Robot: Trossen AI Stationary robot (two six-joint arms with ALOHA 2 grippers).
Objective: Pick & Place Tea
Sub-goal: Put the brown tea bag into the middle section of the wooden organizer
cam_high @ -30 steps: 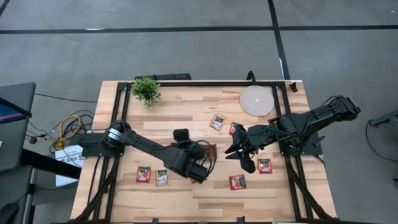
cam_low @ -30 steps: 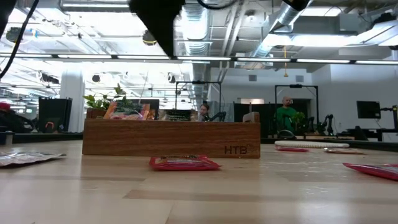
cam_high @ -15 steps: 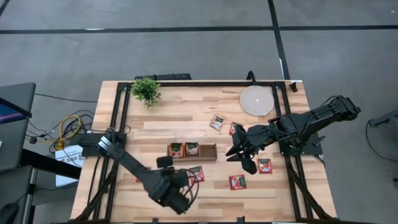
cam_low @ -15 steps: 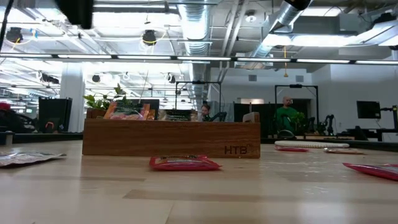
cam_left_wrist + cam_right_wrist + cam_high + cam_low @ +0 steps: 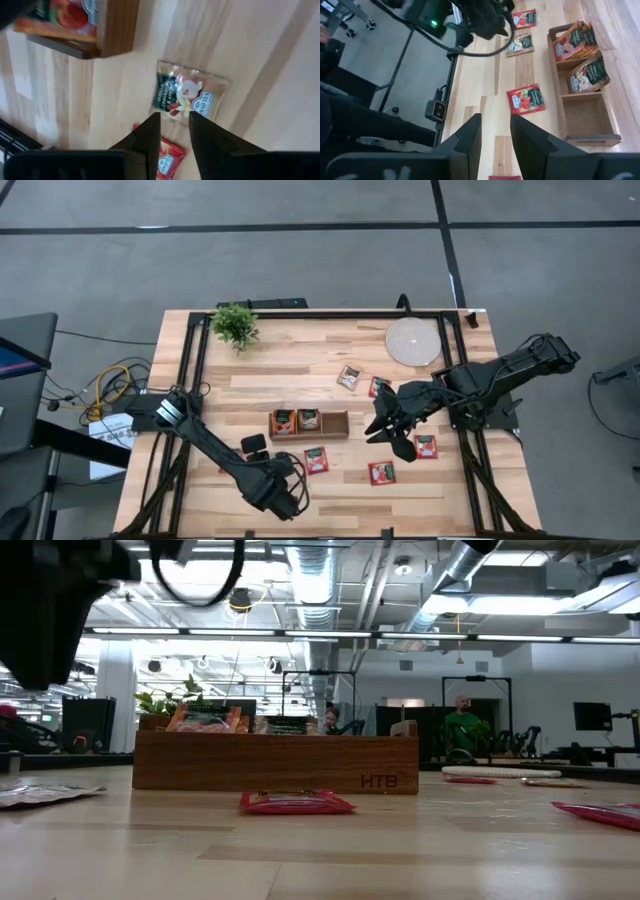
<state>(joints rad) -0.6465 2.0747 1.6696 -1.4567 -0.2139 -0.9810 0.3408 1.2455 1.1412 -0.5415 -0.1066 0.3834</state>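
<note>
Inside, the wooden tray (image 5: 308, 423) holds two compartments of tea sachets (image 5: 296, 420).

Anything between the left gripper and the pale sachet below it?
Nothing. In the left wrist view only bare table shows between the left gripper and the pale sachet.
</note>
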